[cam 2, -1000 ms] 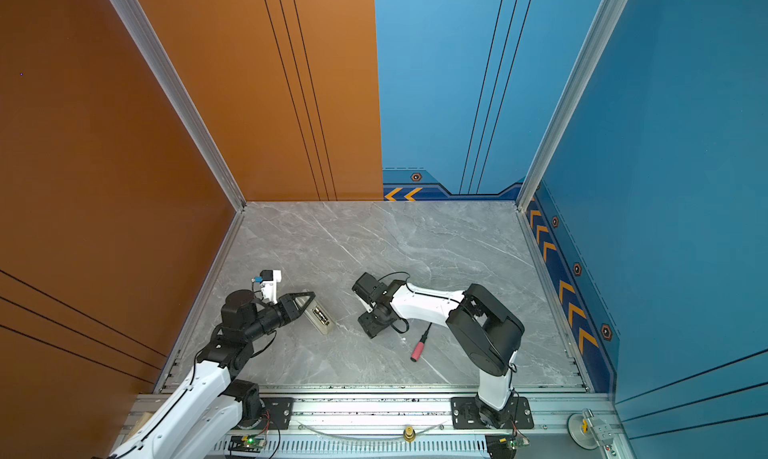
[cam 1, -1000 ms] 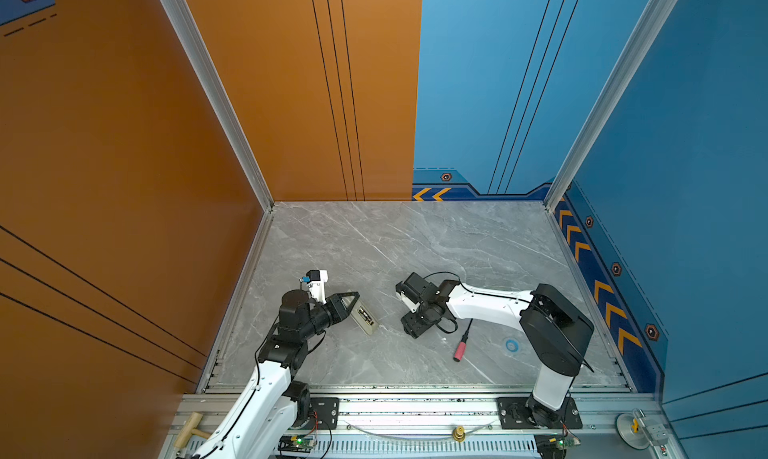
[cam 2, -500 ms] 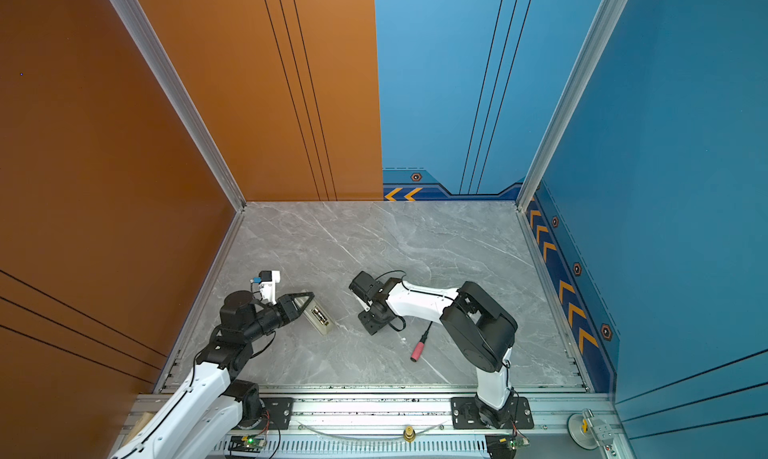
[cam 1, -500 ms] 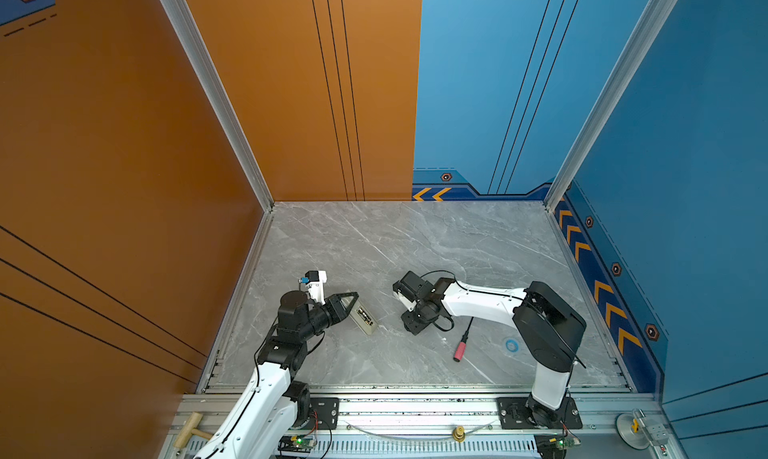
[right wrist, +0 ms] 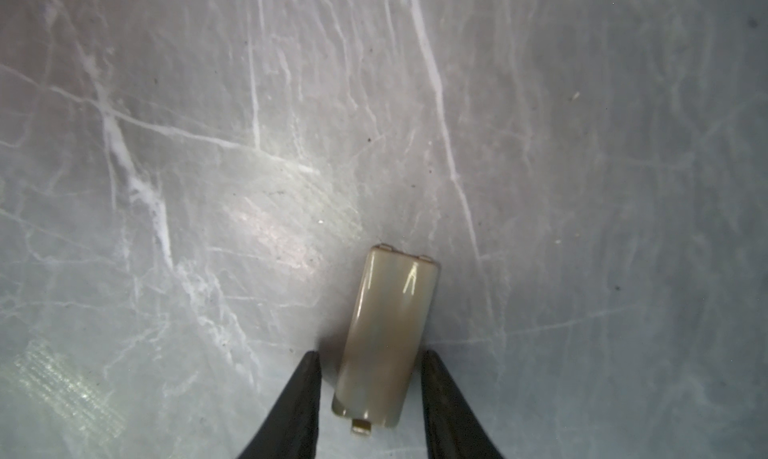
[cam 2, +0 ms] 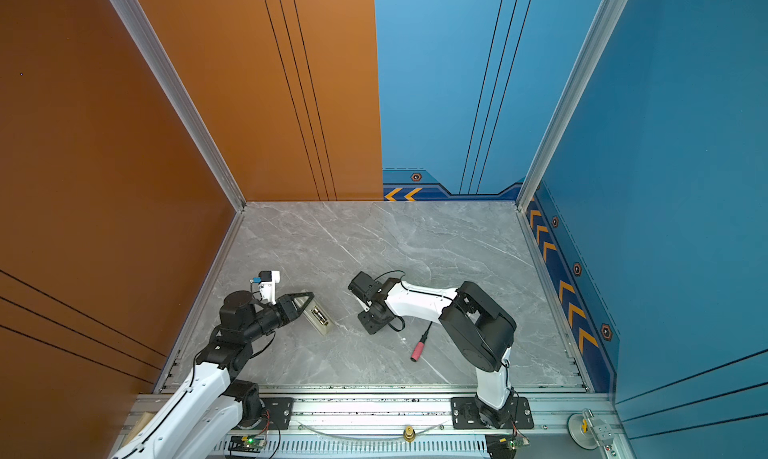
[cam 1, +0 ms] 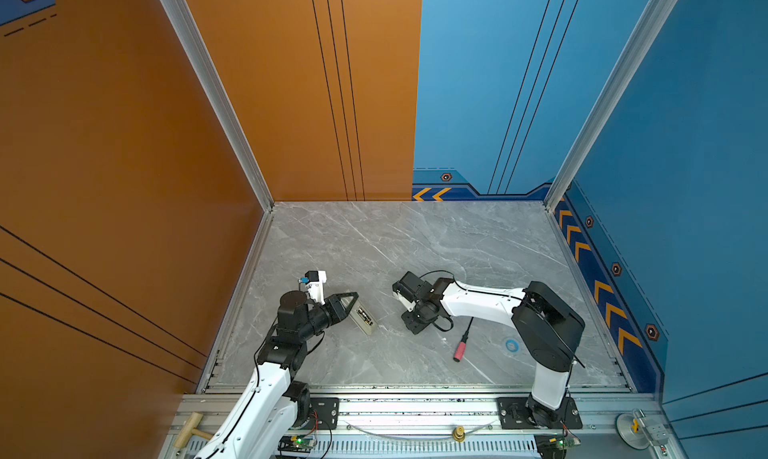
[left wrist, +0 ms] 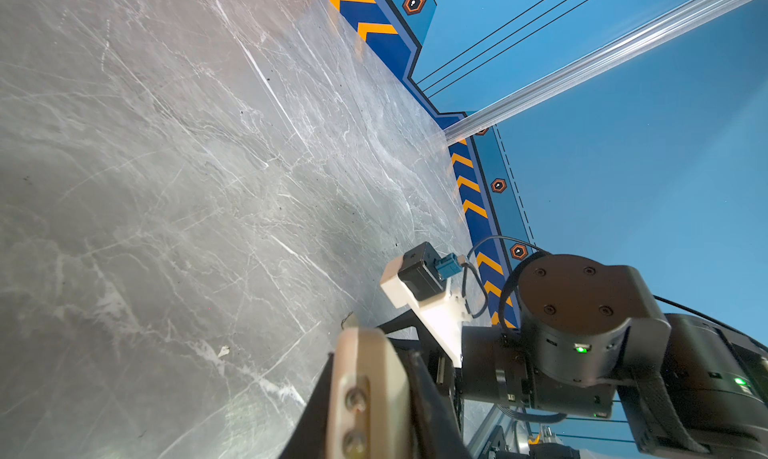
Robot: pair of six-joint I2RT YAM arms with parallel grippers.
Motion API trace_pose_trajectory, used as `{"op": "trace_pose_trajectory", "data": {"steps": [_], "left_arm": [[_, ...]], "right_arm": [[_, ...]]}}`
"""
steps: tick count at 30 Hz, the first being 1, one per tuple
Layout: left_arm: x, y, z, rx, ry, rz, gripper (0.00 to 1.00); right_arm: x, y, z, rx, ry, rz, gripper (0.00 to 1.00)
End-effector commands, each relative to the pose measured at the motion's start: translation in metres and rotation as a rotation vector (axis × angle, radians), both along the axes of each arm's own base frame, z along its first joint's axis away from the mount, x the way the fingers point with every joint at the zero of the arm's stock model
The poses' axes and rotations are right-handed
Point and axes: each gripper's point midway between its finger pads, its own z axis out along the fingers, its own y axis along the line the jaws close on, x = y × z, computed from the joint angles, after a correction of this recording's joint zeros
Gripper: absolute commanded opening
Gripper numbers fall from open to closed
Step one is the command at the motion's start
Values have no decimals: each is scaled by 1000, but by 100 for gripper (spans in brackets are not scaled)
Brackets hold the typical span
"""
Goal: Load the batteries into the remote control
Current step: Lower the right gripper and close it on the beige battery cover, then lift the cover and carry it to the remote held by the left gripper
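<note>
Far half of the marble table lies open; screwdriver blocks near right.

The remote control is up in the air over the grey desk at the near left, back side up, long axis diagonal, and its one end is held. The open recess shows the batteries as small metallic parts inside; details are too small to tell

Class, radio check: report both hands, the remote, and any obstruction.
Left hand shut on the remote control. Right hand straddling the beige battery cover on the table, grip unclear. Screwdriver lies clear.
</note>
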Motion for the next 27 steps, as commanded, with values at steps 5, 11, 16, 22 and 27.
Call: {"op": "trace_pose_trajectory", "data": {"steps": [5, 11, 16, 22, 27], "left_arm": [[-1, -1, 6, -11, -34, -14, 0], [-1, -1, 5, -11, -33, -15, 0], [-1, -1, 6, -13, -34, -15, 0], [-2, -2, 7, -15, -36, -18, 0], [-1, -3, 8, -15, -43, -17, 0]], "right_arm": [[-12, -8, -8, -54, 38, -10, 33], [-12, -12, -7, -71, 30, -10, 30], [-12, -15, -6, -76, 22, -12, 27], [-10, -13, 1, -64, 4, -4, 22], [-8, -12, 12, -43, -21, -10, 18]]}}
